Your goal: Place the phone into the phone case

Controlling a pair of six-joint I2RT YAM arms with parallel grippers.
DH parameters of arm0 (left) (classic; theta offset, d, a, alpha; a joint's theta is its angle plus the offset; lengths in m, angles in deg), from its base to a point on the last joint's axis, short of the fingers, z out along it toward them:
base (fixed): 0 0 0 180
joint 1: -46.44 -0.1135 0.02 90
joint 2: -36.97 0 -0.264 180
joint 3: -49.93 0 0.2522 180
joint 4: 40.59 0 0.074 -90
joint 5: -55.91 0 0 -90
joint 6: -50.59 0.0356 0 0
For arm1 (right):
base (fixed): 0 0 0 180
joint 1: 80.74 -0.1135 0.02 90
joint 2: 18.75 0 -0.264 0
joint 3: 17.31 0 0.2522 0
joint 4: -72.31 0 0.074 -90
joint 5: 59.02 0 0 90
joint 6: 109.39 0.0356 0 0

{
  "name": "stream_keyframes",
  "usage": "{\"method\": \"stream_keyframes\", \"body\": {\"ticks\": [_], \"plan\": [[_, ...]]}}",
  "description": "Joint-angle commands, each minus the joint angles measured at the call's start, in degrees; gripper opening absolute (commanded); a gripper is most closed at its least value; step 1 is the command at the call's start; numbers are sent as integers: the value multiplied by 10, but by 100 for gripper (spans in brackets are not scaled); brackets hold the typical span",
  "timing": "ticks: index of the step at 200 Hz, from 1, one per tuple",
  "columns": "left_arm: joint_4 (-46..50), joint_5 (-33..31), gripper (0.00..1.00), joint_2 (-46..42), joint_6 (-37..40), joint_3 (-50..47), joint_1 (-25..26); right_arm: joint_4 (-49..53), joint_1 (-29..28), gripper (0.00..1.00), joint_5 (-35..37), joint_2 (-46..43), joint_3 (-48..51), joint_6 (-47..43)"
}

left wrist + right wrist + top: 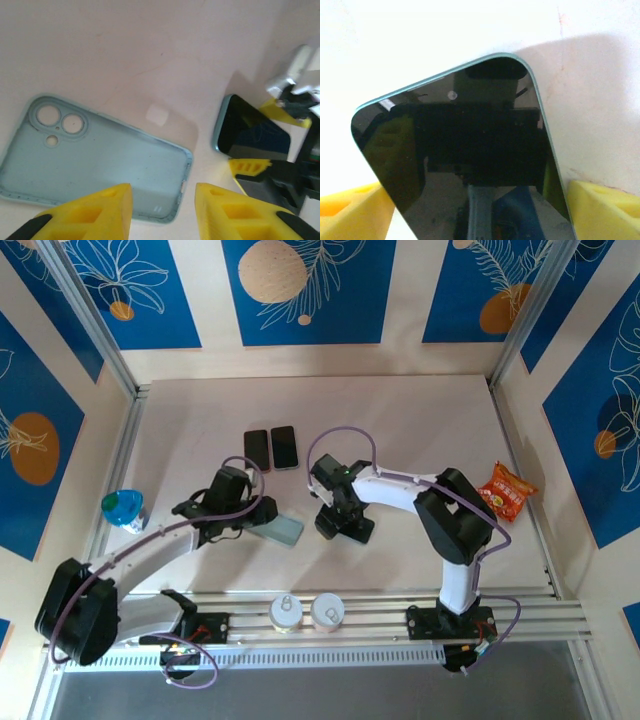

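Closing on the phone point(470, 150): our right gripper point(480, 200), yellow fingers still open around its long edges.
Left gripper point(163, 192): jaws apart; we see them over one end of the phone case point(100, 160).
Phone case: flat on the table, near the phone, not touching.

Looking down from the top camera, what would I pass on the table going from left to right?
Blue-green plastic item → phone case → right gripper → orange snack packet.
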Motion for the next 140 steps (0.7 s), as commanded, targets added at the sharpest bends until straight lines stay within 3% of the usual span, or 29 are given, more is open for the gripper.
{"method": "stream_keyframes", "body": {"ticks": [1,37,81,140], "plan": [[36,-16,39,-26,6,18,-5,-6,20,78,-10,28,-23,46],[55,-21,40,-43,13,22,-5,25,50,72,-54,54,-72,106],[60,-27,40,-45,14,15,-5,42,47,87,-45,65,-92,110],[52,-29,40,-47,9,4,-6,46,24,92,-3,35,-53,80]]}}
